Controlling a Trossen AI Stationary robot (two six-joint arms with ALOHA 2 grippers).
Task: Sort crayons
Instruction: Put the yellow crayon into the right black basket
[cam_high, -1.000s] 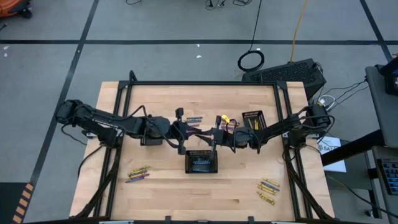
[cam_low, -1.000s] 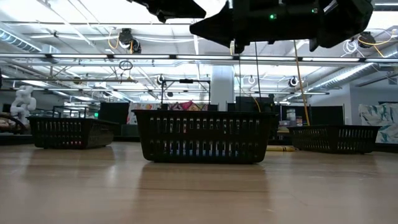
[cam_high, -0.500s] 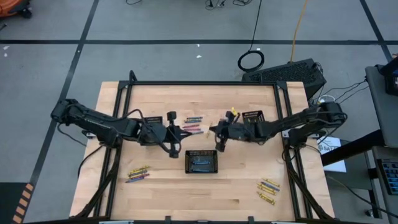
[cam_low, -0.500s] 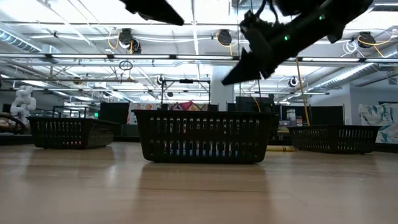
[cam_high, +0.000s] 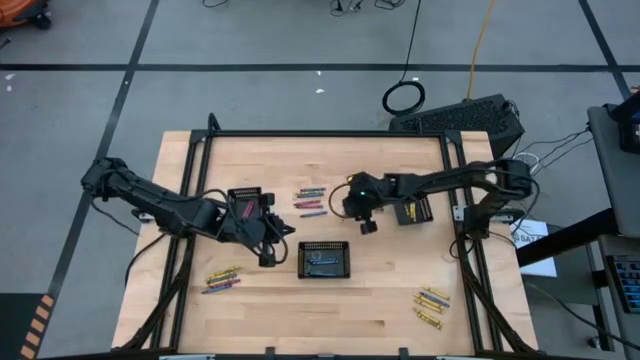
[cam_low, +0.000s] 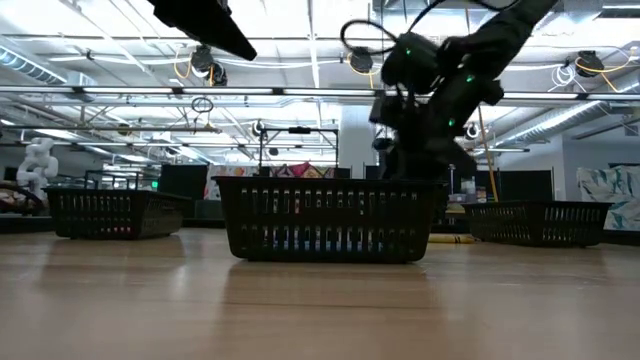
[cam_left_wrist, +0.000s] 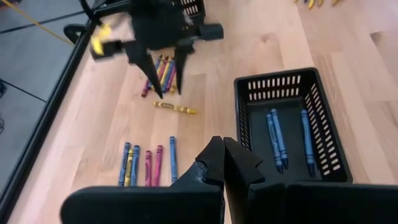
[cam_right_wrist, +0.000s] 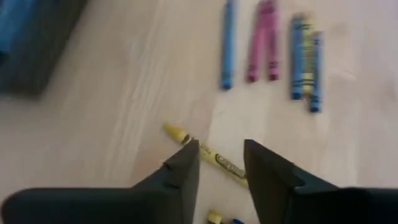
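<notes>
Above the bench's middle, the right gripper is hanging with jaws narrowly parted over a loose yellow crayon; misalignment risks flicking it. The left gripper is waiting, jaws closed, empty.

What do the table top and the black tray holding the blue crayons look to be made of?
The table top looks like pale wood, butcher-block style: parallel strips with visible grain and a low sheen. The black tray looks like moulded plastic, matt, with slotted walls. The blue crayons show paper wrappers, probably over wax.
</notes>
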